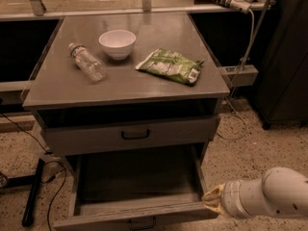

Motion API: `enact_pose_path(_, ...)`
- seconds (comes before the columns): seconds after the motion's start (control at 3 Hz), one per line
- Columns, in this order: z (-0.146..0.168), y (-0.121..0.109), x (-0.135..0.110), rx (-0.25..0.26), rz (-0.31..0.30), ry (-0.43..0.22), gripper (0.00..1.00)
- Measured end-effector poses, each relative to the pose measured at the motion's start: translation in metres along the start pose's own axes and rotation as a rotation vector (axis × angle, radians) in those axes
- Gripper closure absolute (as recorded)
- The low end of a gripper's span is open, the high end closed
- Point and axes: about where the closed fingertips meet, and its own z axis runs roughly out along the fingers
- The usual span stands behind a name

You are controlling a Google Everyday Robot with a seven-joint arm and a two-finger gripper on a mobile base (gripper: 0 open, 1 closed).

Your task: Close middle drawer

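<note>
The middle drawer [139, 214] stands pulled far out of the grey cabinet [144, 88]. Your gripper [212, 199] sits low at the drawer's right front corner, likely placed to push it in. The gripper is nearly closed.

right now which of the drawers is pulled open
The lower drawer, pulled far out, with the gripper at its front right corner; the upper drawer is pushed in.
</note>
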Motion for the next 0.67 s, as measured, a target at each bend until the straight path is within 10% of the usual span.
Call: enact_pose_path(0.67, 0.0105, -0.0215, 0.0203, 0.015, 0.054, -0.059, 1.00)
